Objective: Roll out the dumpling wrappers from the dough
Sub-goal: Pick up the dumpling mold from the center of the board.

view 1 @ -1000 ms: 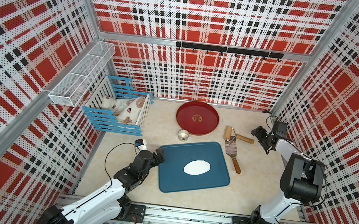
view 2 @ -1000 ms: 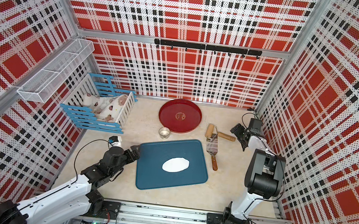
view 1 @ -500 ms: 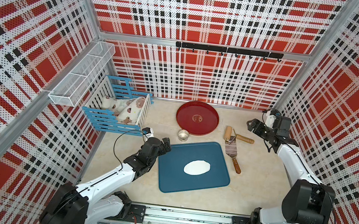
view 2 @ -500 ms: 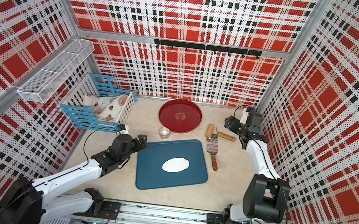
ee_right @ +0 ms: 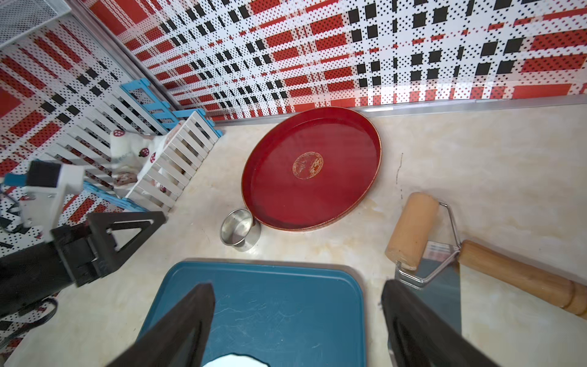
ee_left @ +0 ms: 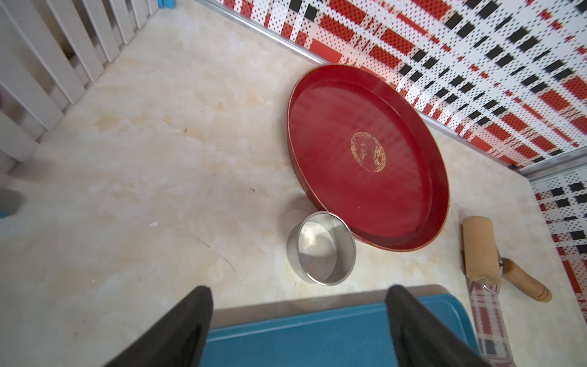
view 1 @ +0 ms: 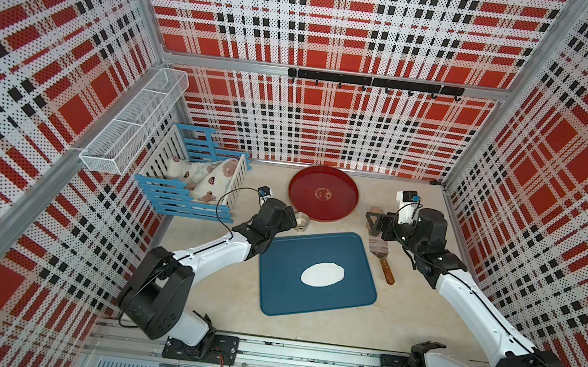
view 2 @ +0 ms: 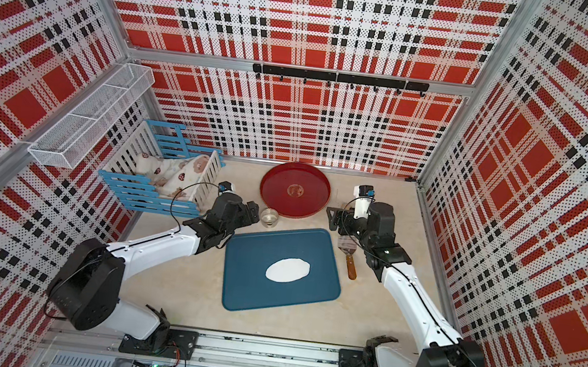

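Dough [view 1: 322, 275], flattened to a thin white oval, lies on the blue mat [view 1: 282, 297] at the middle of the counter, at about the mat's centre; no round wrappers are cut yet. Both arms reach over the mat's far edge with jaws spread and empty. The left gripper [ee_left: 298, 290] hangs near the metal ring [ee_left: 320, 248], which stands on the counter just beside the red tray [view 1: 324, 180]. The right gripper [ee_right: 296, 284] hovers by the mat's far right corner, near the wooden roller [ee_right: 413, 230], which rests on a scraper blade [ee_right: 444, 286]. Fetching the metal ring with the left gripper looks like the step in hand. Done well, the jaws close square on its rim and lift straight up, so the red tray beside it is not dragged along.
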`<act>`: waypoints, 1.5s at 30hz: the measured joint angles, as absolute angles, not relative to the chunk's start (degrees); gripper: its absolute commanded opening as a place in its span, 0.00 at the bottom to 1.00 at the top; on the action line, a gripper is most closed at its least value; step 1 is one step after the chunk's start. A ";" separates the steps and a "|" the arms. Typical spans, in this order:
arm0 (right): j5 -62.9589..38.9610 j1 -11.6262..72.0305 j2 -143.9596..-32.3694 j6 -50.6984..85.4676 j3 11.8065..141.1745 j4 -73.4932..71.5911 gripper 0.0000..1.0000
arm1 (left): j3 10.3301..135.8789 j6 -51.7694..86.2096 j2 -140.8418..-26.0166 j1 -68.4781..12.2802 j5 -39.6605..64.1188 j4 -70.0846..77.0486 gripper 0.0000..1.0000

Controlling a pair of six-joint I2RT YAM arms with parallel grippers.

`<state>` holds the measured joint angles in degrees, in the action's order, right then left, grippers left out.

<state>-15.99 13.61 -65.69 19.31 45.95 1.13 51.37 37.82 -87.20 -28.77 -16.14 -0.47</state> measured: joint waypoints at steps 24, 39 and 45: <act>-14.15 13.87 -61.93 25.63 39.11 -8.51 0.95 | 73.45 31.86 -112.64 -25.23 -6.42 -11.03 0.34; -14.15 13.87 -61.98 26.20 39.11 -8.49 0.93 | 73.45 31.75 -113.99 -25.76 -6.79 -12.12 0.15; -14.17 13.87 -62.04 26.30 39.11 -8.49 0.93 | 73.45 31.75 -113.99 -26.09 -6.94 -12.43 0.06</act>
